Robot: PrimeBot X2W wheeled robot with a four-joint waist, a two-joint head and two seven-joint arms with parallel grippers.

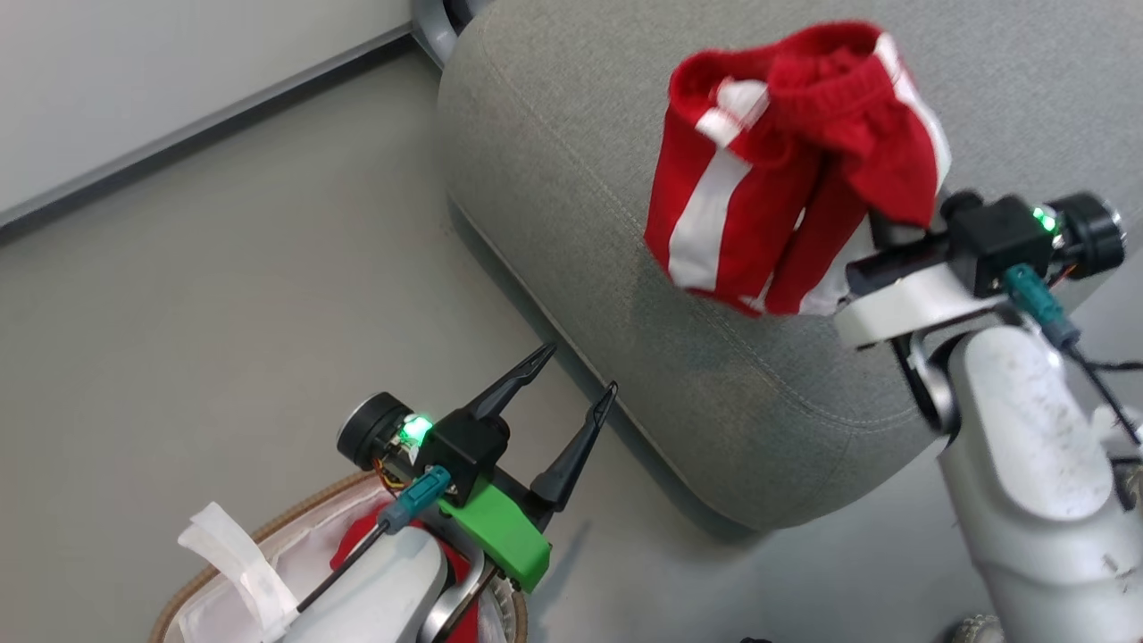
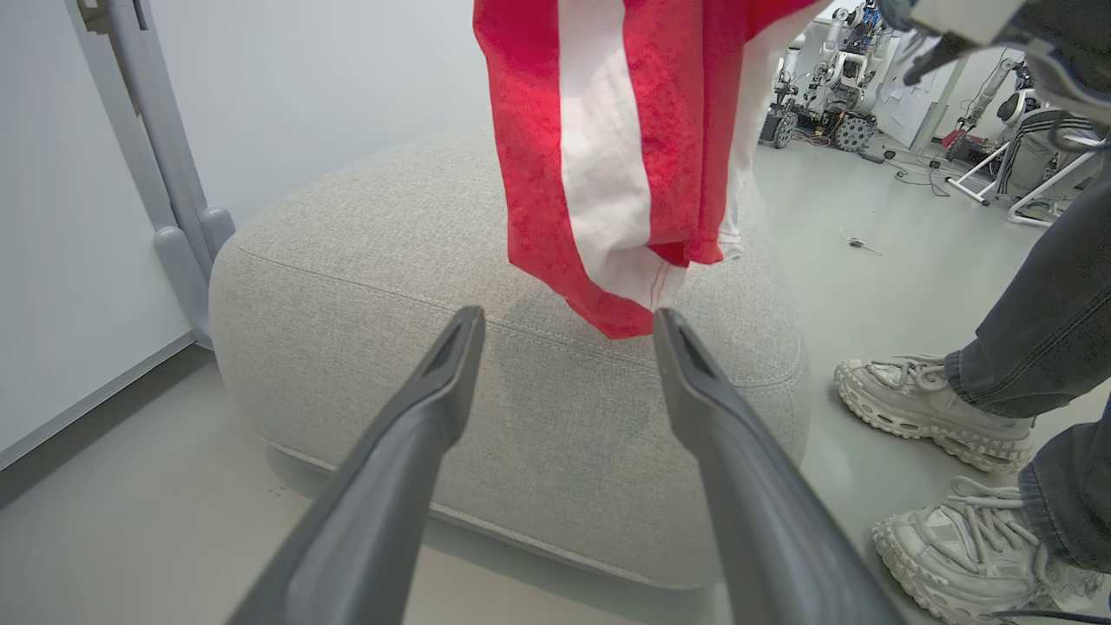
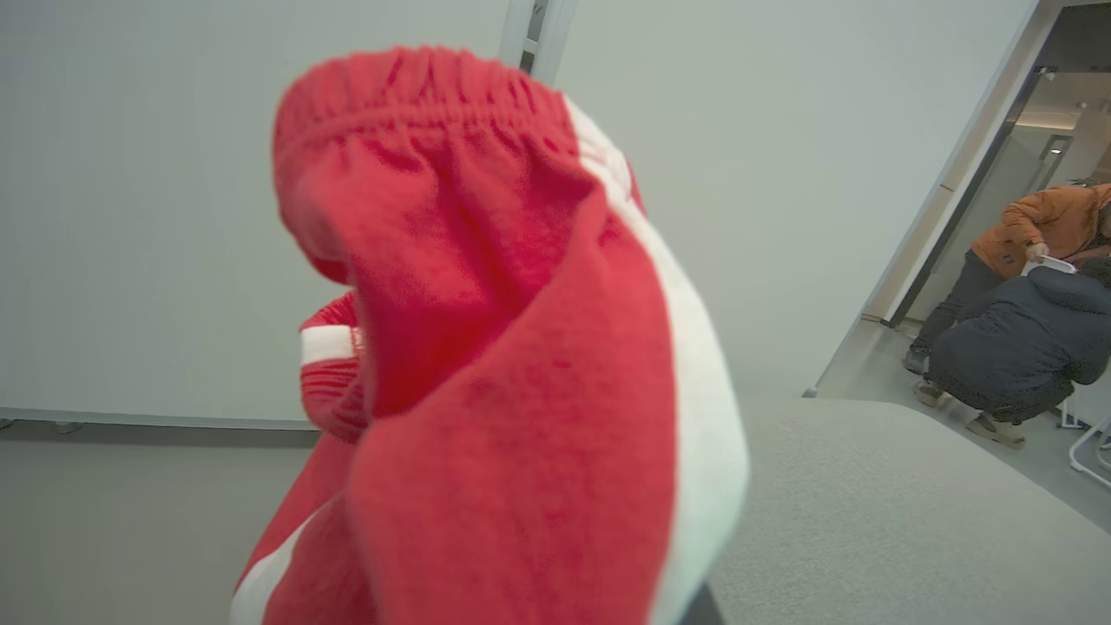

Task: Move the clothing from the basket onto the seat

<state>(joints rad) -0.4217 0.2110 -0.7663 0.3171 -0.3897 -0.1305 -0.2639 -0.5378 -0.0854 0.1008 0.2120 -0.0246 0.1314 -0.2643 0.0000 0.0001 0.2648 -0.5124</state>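
Your right gripper (image 1: 897, 254) is grasping the shorts (image 1: 786, 170). Its fingers are buried in the fabric, so the pinch itself is hidden, probably just under the gathered waistband. In the head view the shorts sit at 1 o'clock, a bunch of red with white stripes hanging in the air over the couch (image 1: 714, 402). From the gripper they spread toward 10 o'clock and drape down past it. In the left wrist view the lowest hem hangs close over the cushion's stitched seam, and I judge it is not yet resting there. Holding them this high lets the loose legs clear the couch's rounded edge.

Your left gripper (image 1: 579, 370) is released, fingers spread around nothing and pointing toward 1 o'clock at the couch's side. It sits just past the rim of the basket (image 1: 268, 529) at 7 o'clock. In there, more red cloth (image 1: 357, 540) lies against the white liner (image 1: 299, 549), partly under the forearm. That placing suits the next pick.

For the shorts, lower over the cushion's middle rather than its edge, since the fabric could slide to the floor (image 1: 223, 313). A person's shoes (image 2: 933, 408) stand near the couch at 4 o'clock in the left wrist view.
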